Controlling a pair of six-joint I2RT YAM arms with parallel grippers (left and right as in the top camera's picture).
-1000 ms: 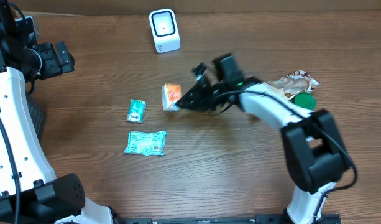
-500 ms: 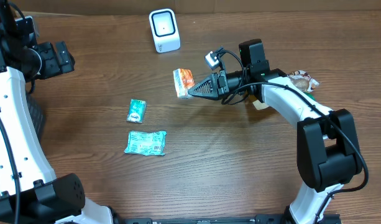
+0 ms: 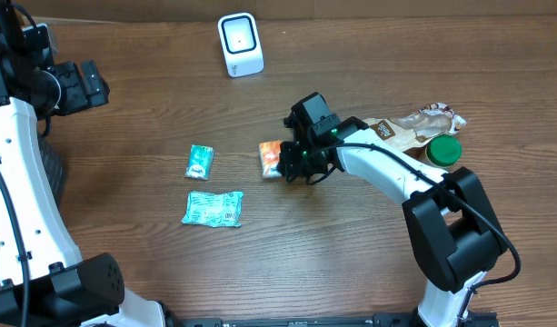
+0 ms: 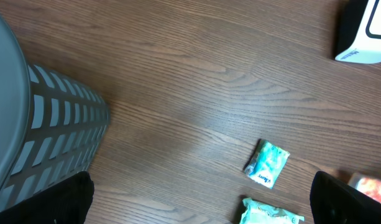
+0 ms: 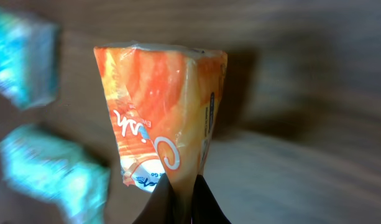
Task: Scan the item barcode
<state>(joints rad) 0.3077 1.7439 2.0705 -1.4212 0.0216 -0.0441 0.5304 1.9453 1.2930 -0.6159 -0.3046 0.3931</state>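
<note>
An orange and white snack packet is pinched at its lower edge by my right gripper, which is shut on it just above the table's middle. The white barcode scanner stands at the back of the table, well apart from the packet. My left gripper hangs open and empty far to the left, its dark fingertips at the bottom corners of the left wrist view.
A small teal packet and a larger teal packet lie left of centre. A brown wrapper and green lid lie at the right. A grey slatted bin stands at the left.
My right arm swung the orange packet up toward the scanner and then brought it back down and to the right, low over the table's middle. The left arm has not moved.
</note>
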